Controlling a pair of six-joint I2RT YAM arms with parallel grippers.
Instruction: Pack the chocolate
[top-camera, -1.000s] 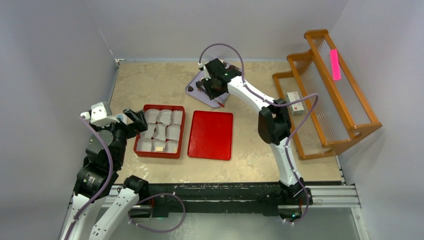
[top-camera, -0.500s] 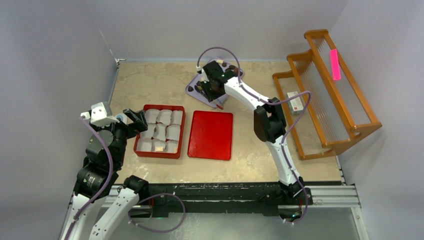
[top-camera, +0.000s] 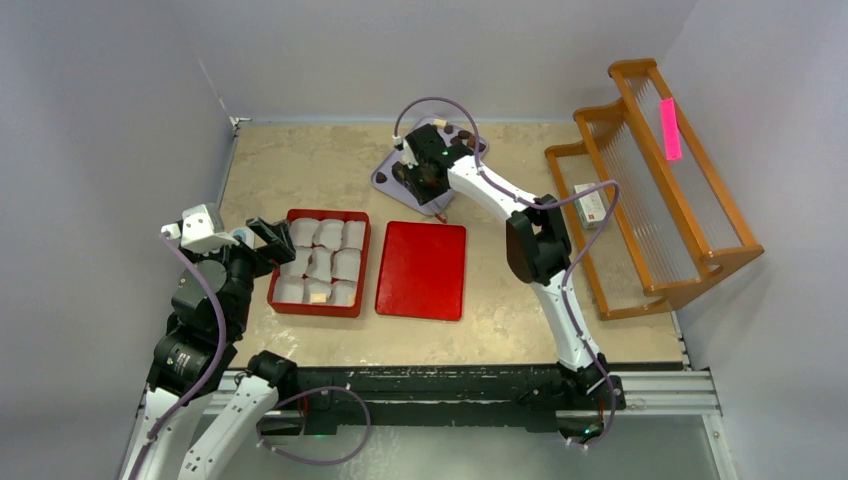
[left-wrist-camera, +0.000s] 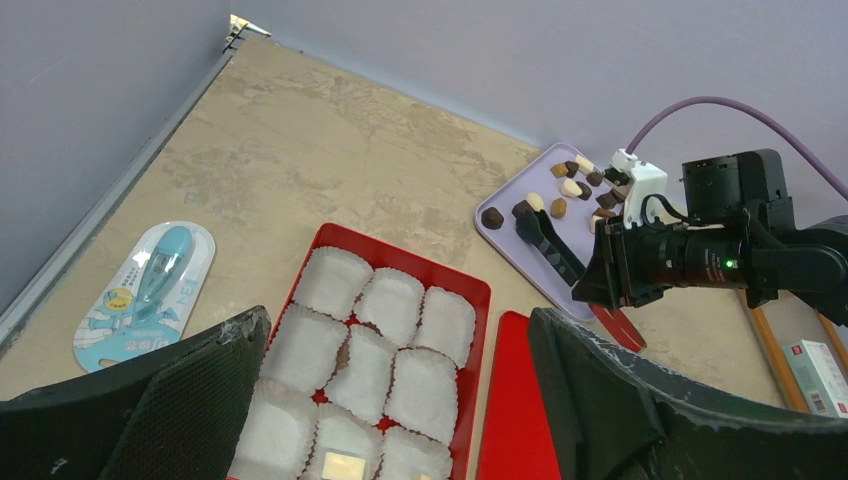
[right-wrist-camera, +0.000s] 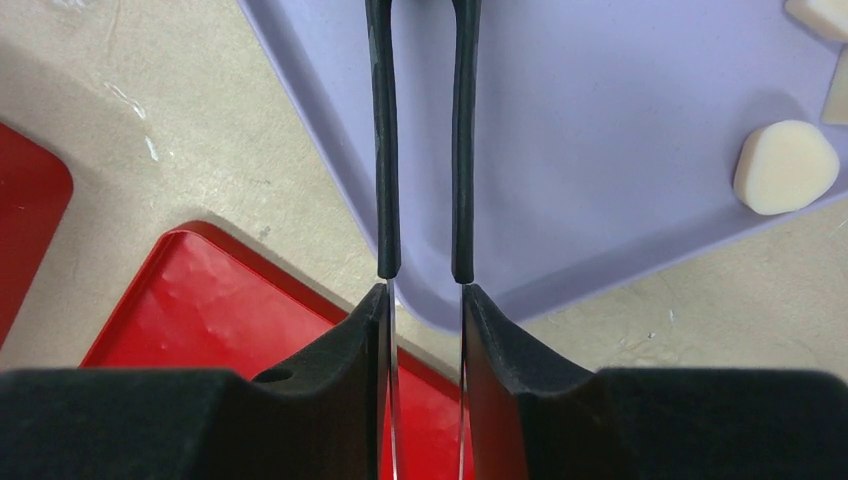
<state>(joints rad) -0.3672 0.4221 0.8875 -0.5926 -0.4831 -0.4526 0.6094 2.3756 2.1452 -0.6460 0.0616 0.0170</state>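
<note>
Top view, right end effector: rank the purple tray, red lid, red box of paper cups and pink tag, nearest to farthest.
From the right end effector, gripping tweezers:
1. purple tray: right under it.
2. red lid: just below it in the picture.
3. red box: farther left, beside the lid.
4. pink tag: far to the right.

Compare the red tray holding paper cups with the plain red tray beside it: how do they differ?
The cup tray is filled with white paper cups; the plain tray holds nothing. In the top view the cup tray lies left, the plain tray to its right. Both are red, rectangular, round-cornered and lying flat.
</note>
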